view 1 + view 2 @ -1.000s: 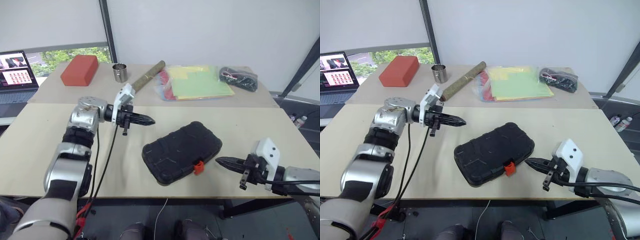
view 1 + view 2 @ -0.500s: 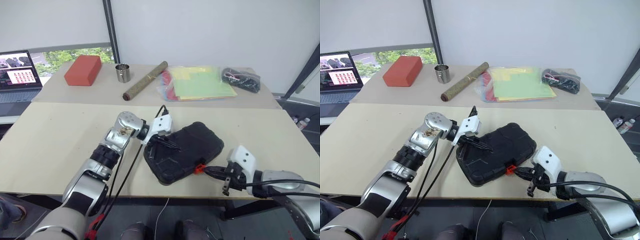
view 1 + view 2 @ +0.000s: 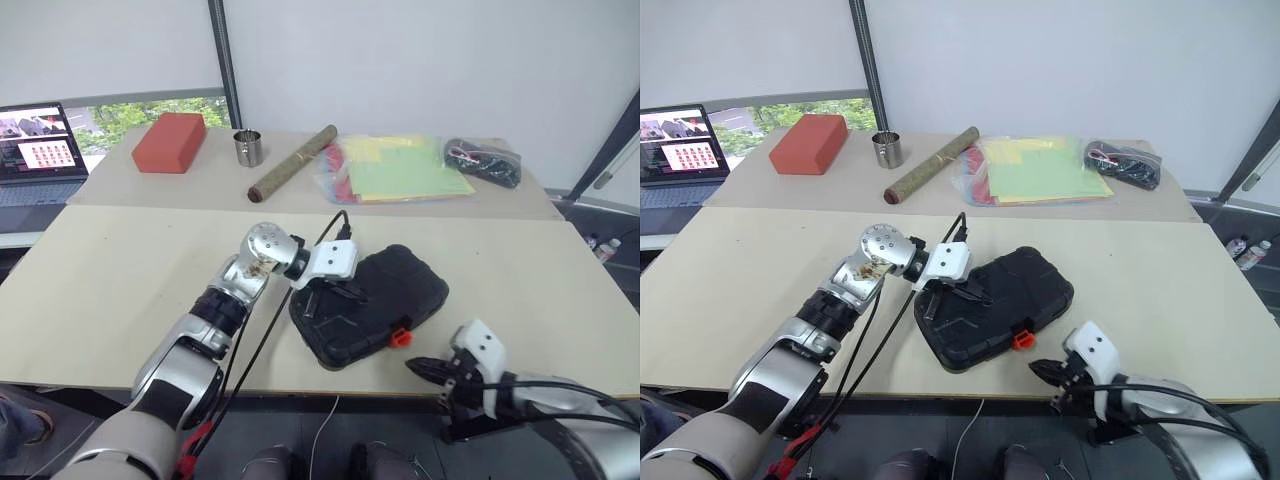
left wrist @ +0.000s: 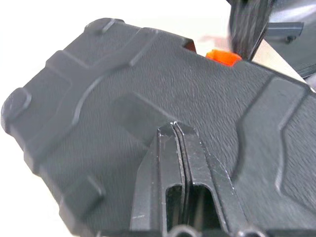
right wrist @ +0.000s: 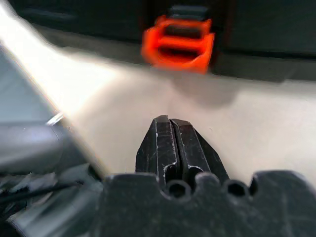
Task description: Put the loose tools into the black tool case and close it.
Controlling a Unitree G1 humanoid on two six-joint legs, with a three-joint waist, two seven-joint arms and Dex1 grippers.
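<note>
The black tool case [image 3: 385, 300] lies closed on the near table, its orange latch [image 3: 400, 338] facing the front edge. My left gripper [image 3: 350, 293] is shut and points down onto the lid's left part. In the left wrist view its fingertips [image 4: 174, 129] sit at the textured lid, and I cannot tell whether they touch it. My right gripper [image 3: 418, 366] is shut and empty, low at the table's front edge, just in front of the latch [image 5: 180, 42]. The loose tools are out of view.
On the far table stand a red block [image 3: 168, 142], a metal cup [image 3: 248, 147], a long brown roll [image 3: 291, 163], coloured folders [image 3: 400, 168] and a dark bag of cables [image 3: 485, 160]. A laptop [image 3: 40, 140] is at the far left.
My left gripper swung in from the left and came down onto the case lid. My right gripper sank towards the table's front edge, nearer the latch. The camera view also shifted.
</note>
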